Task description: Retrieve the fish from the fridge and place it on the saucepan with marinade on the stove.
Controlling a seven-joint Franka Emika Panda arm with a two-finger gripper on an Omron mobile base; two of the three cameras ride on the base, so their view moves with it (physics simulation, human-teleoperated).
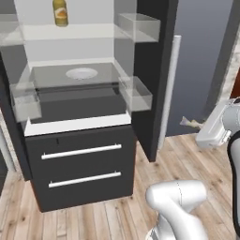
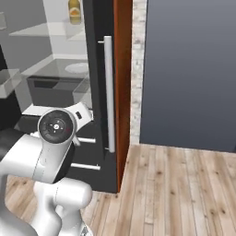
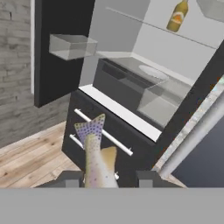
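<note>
Fish [image 3: 97, 153] sits between the gripper [image 3: 106, 179] fingertips in the hand view, jaws closed fairly narrow on its body, out in front of the open fridge [image 1: 84, 159] and clear of its shelves and white plate [image 1: 81, 73]. Its long axis runs straight out along the gripper's line — spotted tail fin pointing away from the hand, toward the fridge drawers. To carry it well, I'd judge the grip should hold firm while the arm swings slowly toward the stove, since the free length beyond the tips could sag or snag the open door [image 1: 152, 79].
</note>
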